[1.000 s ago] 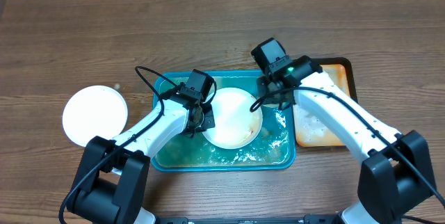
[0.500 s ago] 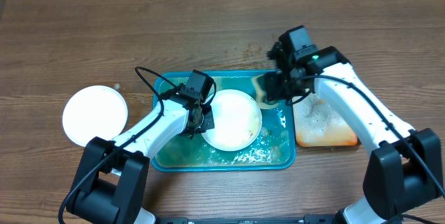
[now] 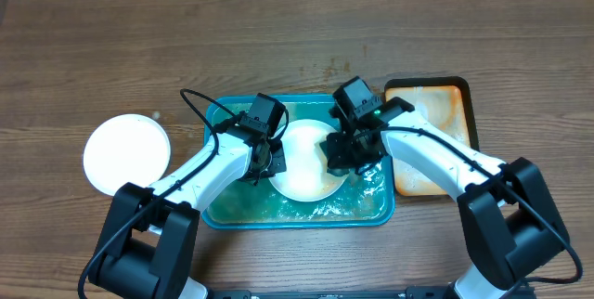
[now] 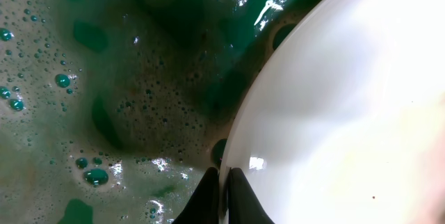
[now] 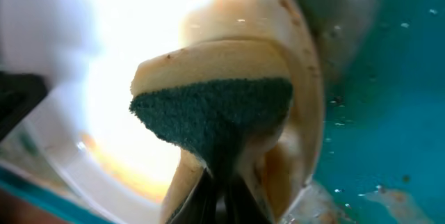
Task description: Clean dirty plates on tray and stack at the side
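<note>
A pale plate point(image 3: 306, 164) stands tilted in the foamy teal tray point(image 3: 223, 211). My left gripper point(image 3: 270, 157) is shut on the plate's left rim; in the left wrist view its fingers point(image 4: 222, 186) pinch the white rim point(image 4: 334, 113) above the foamy water point(image 4: 125, 99). My right gripper point(image 3: 349, 155) is shut on a yellow sponge with a green scouring side point(image 5: 215, 106) and presses it against the plate's right side point(image 5: 104, 92); its fingers point(image 5: 222, 193) are partly hidden by the sponge. A white plate point(image 3: 127, 153) lies on the table to the left of the tray.
A smaller orange-brown tray with a dark rim point(image 3: 434, 136) lies just right of the teal tray. The wooden table point(image 3: 278, 39) stretches behind both trays. Teal tray floor shows in the right wrist view point(image 5: 396, 113).
My right gripper swung right toward the orange tray with the sponge, then came back onto the plate's right side. The left gripper held the plate's rim throughout.
</note>
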`<action>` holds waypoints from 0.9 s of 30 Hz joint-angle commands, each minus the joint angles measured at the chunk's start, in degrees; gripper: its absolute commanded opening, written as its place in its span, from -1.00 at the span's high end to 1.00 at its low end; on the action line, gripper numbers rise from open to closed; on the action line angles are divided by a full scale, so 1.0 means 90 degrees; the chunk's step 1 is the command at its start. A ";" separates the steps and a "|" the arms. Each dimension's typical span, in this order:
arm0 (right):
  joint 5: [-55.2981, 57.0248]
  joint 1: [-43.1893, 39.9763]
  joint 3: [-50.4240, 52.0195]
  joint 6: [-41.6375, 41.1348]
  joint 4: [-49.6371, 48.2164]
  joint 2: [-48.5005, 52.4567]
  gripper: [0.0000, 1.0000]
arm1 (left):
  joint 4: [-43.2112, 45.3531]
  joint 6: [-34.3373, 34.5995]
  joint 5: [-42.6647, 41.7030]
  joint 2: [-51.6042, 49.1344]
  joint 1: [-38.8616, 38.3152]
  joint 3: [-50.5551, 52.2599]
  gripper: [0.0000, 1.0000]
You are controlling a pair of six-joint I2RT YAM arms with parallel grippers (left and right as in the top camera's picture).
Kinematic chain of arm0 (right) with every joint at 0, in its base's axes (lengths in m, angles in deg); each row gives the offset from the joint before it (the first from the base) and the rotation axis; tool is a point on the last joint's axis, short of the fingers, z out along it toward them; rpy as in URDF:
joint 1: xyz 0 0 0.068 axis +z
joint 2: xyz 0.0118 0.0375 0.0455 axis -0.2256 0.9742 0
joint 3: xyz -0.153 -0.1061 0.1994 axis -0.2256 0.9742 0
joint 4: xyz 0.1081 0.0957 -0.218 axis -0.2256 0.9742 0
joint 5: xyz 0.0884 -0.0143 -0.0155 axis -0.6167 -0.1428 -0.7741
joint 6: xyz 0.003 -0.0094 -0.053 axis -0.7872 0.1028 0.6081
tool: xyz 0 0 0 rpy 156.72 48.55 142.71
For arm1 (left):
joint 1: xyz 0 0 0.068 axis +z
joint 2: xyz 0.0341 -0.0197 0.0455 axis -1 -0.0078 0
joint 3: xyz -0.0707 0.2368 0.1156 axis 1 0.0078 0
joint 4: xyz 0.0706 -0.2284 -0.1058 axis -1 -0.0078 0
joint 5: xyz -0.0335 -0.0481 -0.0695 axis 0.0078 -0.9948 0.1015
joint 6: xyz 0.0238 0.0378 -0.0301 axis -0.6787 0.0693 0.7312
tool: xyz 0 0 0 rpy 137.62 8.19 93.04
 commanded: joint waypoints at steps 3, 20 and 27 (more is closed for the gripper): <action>0.0585 -0.0015 0.0221 -0.0308 -0.0330 0.0022 0.92 | -0.0097 0.0036 0.0221 -0.0078 -0.0041 0.0187 0.92; 0.1732 -0.0083 -0.0153 -0.0680 -0.1345 -0.0112 0.92 | -0.0194 0.0034 0.0182 -0.0078 -0.0041 0.0187 0.92; 0.1727 -0.0675 -0.0325 -0.0682 -0.0928 -0.1003 0.92 | -0.0211 0.0036 0.0228 -0.0078 -0.0041 0.0187 0.92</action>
